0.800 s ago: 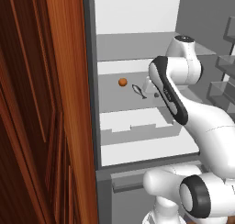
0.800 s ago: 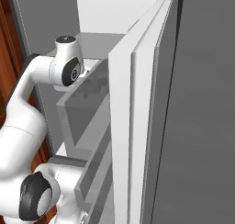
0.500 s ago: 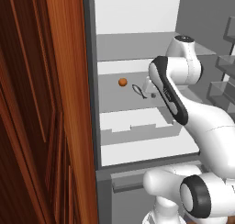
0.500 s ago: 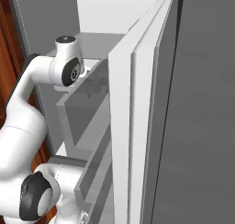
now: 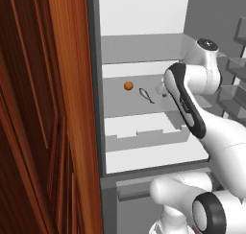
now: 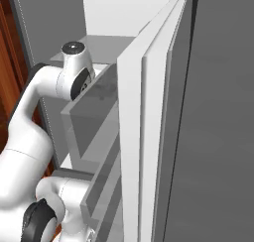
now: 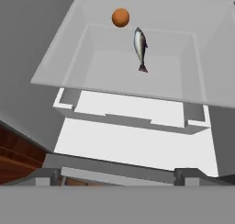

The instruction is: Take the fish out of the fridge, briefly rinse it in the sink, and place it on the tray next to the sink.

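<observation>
You have the fish (image 7: pixel 140 47) lying on a white shelf (image 7: pixel 114 83) inside the open fridge (image 5: pixel 144 46), ahead of your end effector (image 7: pixel 117 176) and well apart from it, a little to the right of the line the hand camera looks along. It is a slender silver-grey fish with a darker back, and in the hand view its head points away from you while its pointed tail faces your end effector. Just beyond the fish and to its left sits a small orange ball (image 7: pixel 120 17), close to it but not touching. In the left base view you see the same pair on the middle shelf, the ball (image 5: pixel 128 86) to the left and the fish (image 5: pixel 146 95) lying at a slant beside it, with your arm reaching in from the right toward them. Your end effector is spread wide and carries nothing; its two dark finger tips (image 7: pixel 46 176) stand far apart at the bottom corners of the hand view. Below the fish's shelf, nearer your end effector, you can see a white drawer (image 7: pixel 133 115) with a notched front. To the left of your end effector stands a reddish wood cupboard (image 5: pixel 43 113). In the right base view the open fridge door (image 6: pixel 149 137) stands edge-on with its clear racks (image 6: pixel 92 122).
</observation>
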### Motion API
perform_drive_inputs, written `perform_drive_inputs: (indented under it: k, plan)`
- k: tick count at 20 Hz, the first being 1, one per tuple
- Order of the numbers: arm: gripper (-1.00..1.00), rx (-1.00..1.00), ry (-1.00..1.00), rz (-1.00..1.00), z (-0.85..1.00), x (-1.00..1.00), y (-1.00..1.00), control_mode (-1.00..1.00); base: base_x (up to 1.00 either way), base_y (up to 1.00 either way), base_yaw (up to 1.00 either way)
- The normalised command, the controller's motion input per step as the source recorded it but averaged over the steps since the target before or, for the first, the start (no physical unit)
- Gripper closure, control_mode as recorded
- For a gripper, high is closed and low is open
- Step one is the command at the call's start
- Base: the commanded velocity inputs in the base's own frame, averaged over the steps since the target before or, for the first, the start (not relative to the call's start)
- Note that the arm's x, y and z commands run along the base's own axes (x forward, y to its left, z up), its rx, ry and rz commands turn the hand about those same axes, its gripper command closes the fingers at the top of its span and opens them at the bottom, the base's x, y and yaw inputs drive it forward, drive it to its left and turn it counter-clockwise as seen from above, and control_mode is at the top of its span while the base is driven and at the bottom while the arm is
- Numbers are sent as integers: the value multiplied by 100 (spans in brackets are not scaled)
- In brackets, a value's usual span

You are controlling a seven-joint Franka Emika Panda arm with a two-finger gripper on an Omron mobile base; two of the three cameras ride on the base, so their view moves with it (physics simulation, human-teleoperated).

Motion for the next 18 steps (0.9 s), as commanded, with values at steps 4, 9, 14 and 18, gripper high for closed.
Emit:
perform_drive_inputs:
  k: [4,9,14,18]
  plan:
    - [-100,-1,-1,5,-13,27,-4,-100,0,0,0]
    - [-100,0,6,0,-14,16,1,-100,0,0,0]
    - [-100,-3,-2,-1,-32,39,1,-100,0,0,0]
    - [-100,0,-8,-5,-43,40,0,-100,0,0,0]
